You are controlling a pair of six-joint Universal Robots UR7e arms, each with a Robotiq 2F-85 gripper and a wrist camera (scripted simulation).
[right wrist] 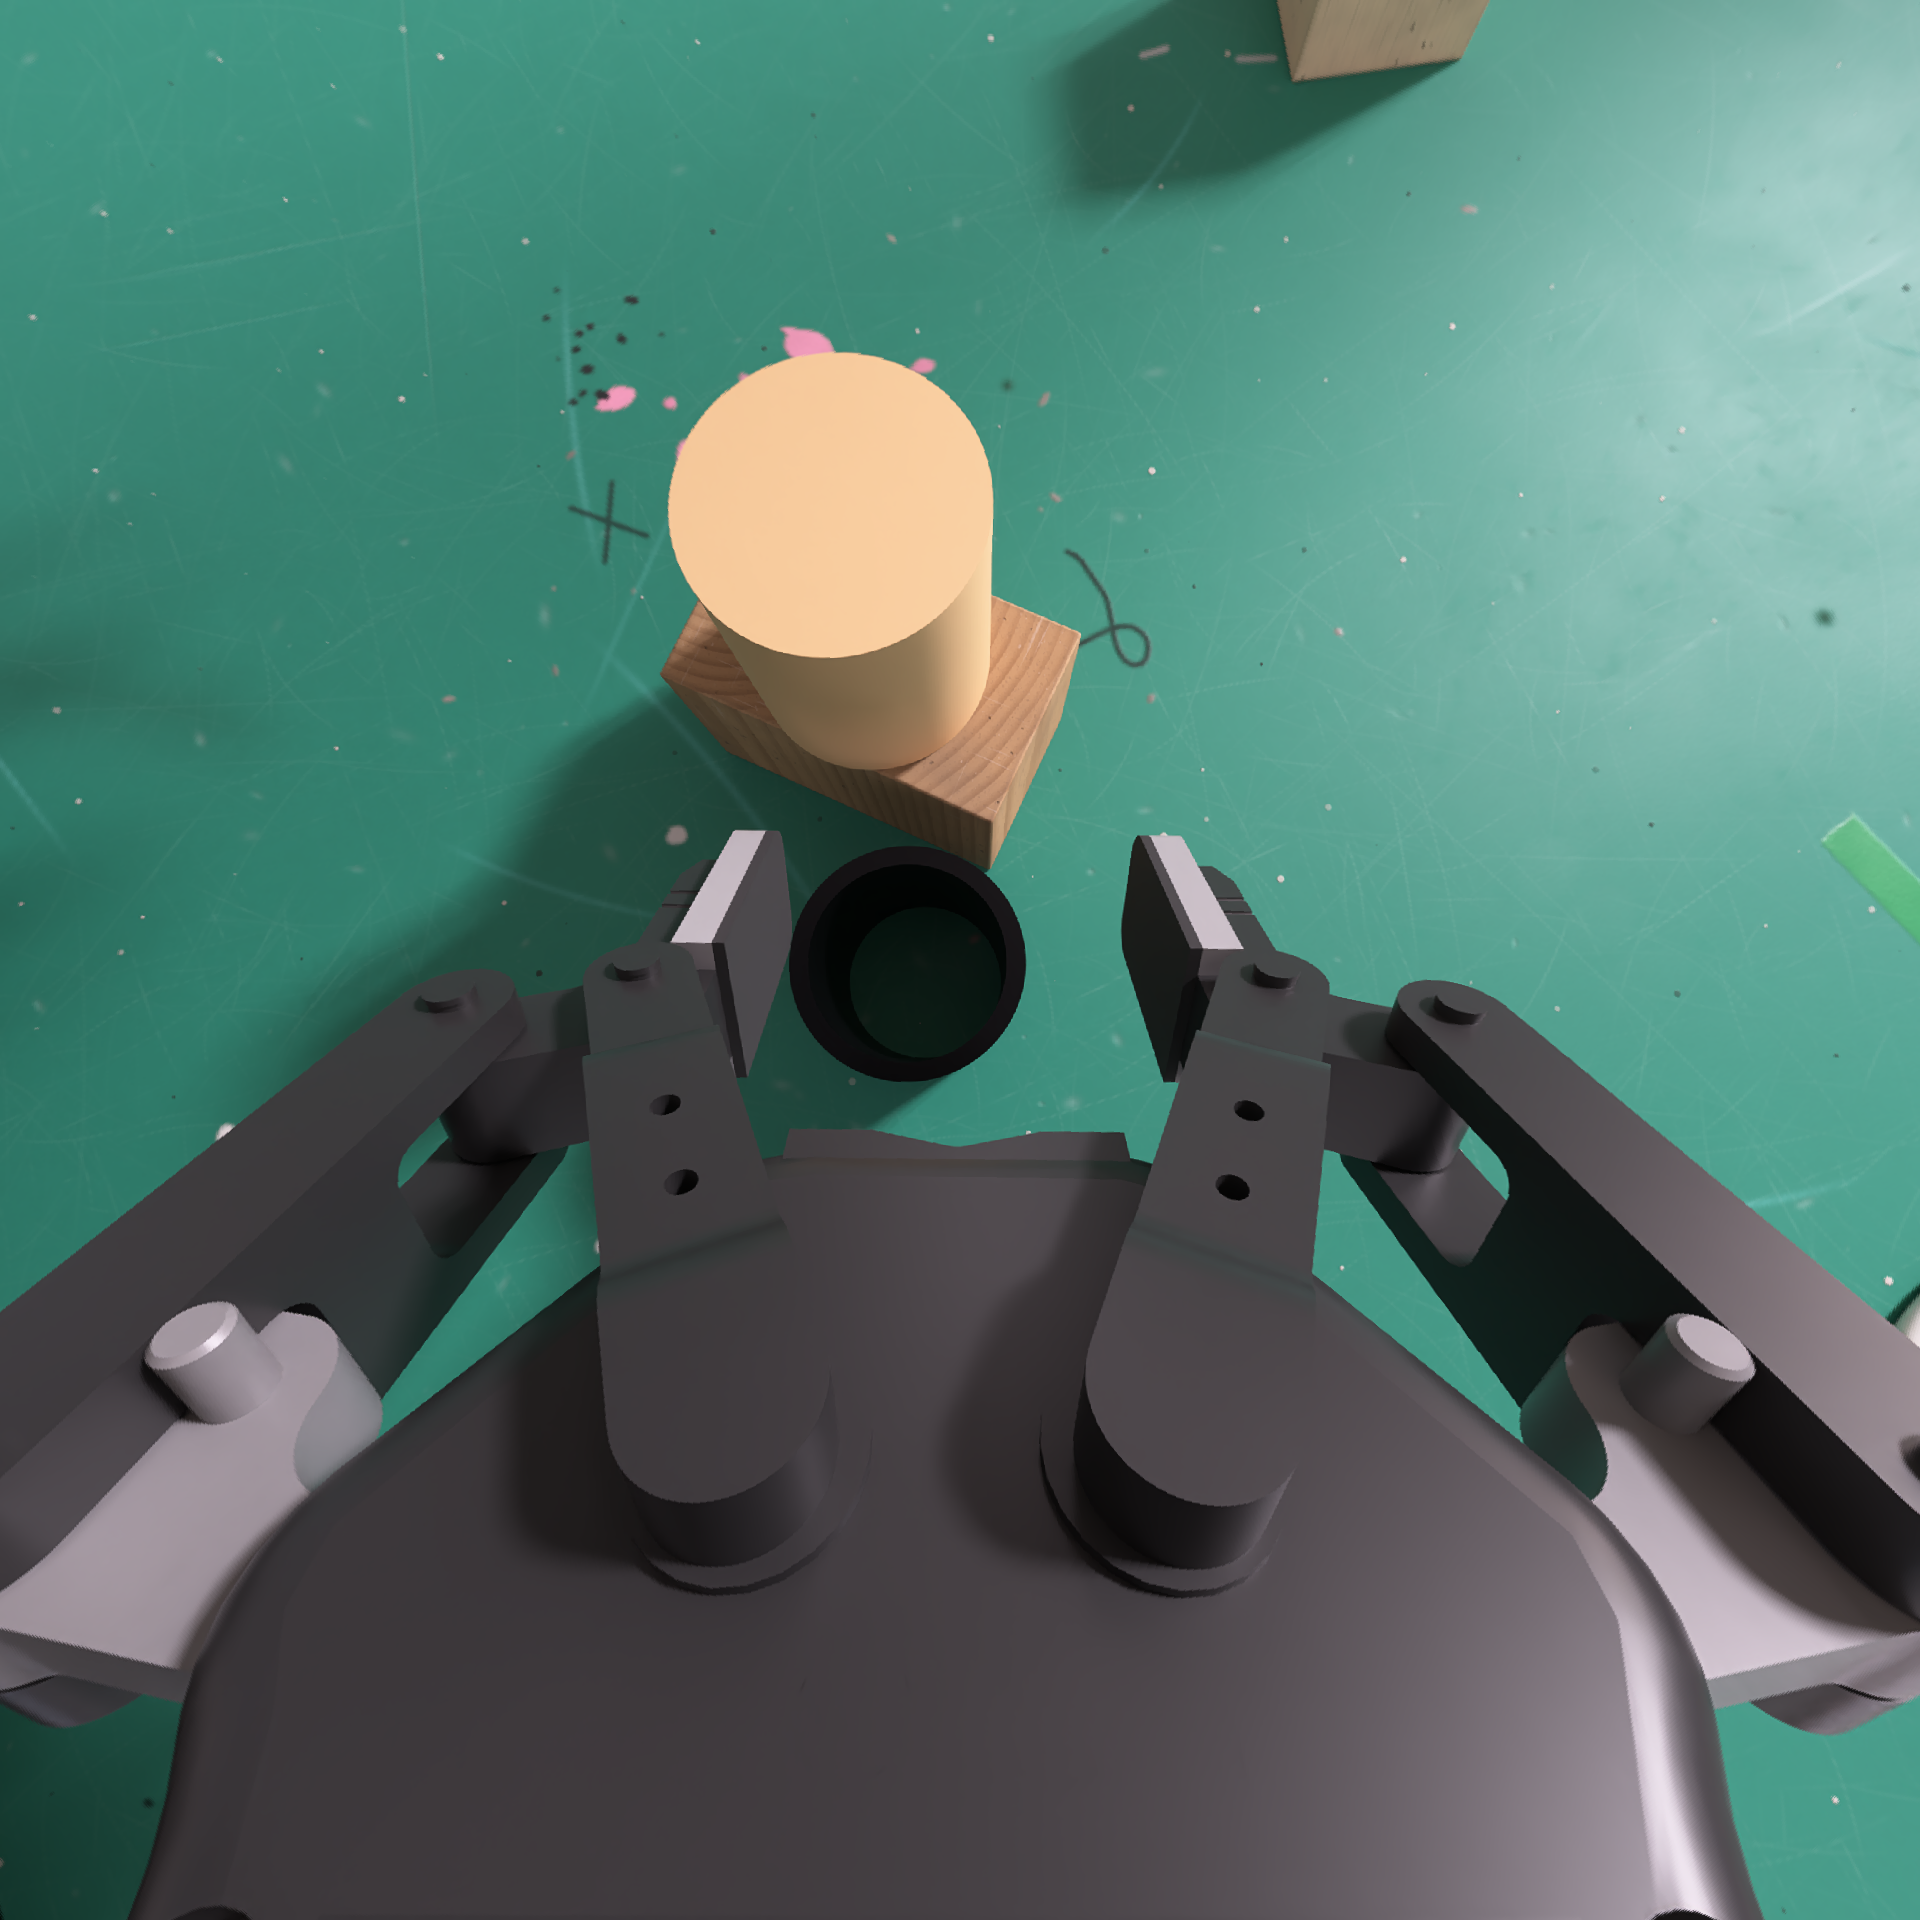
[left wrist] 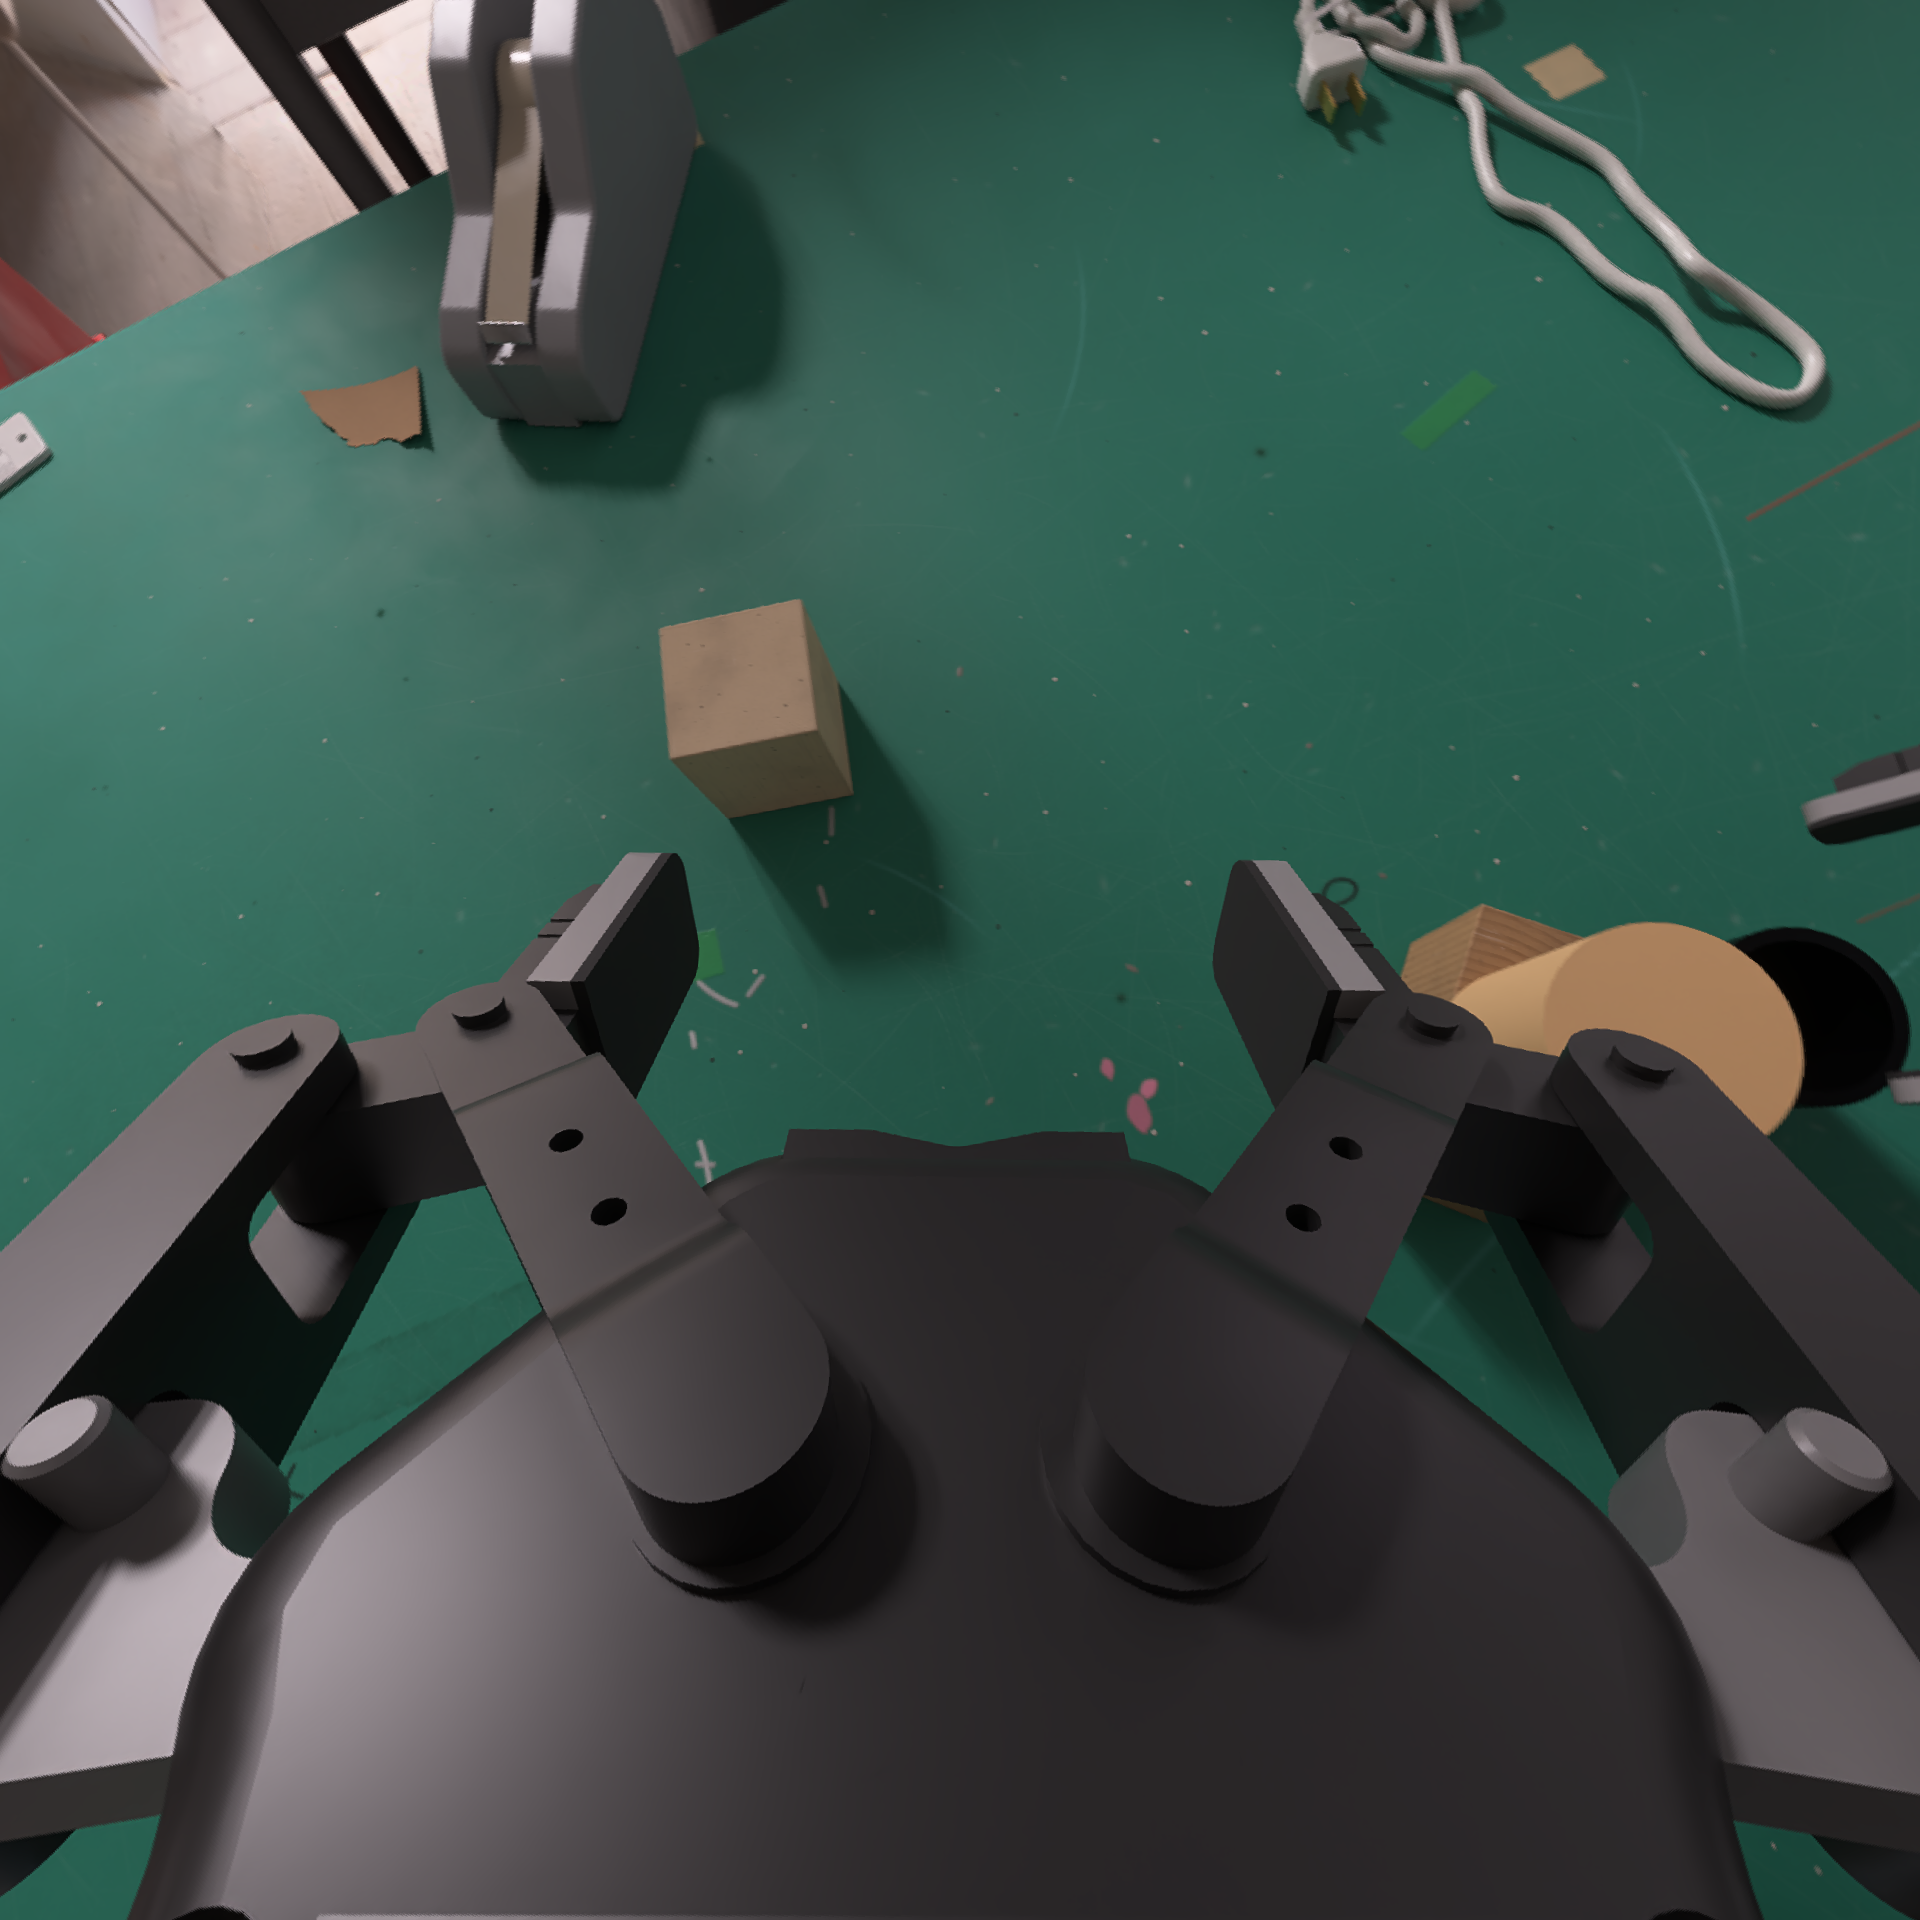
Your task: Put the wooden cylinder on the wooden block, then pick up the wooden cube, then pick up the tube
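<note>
The pale wooden cylinder (right wrist: 831,551) stands upright on the wooden block (right wrist: 997,738); both also show at the right of the left wrist view, the cylinder (left wrist: 1652,1018) and the block (left wrist: 1475,940). The short black tube (right wrist: 906,964) stands upright on the mat just in front of the block, between the fingers of my open right gripper (right wrist: 951,914); its left finger is close to the tube wall, the right one is apart. The wooden cube (left wrist: 756,707) sits on the mat ahead of my open, empty left gripper (left wrist: 956,914). The cube's corner shows in the right wrist view (right wrist: 1371,36).
A grey tape dispenser (left wrist: 551,208) stands at the far left with a torn brown scrap (left wrist: 369,407) beside it. A white cord with a plug (left wrist: 1558,197) lies at the far right. The other gripper's finger (left wrist: 1865,805) shows at the right edge. The green mat's edge (left wrist: 208,281) is far left.
</note>
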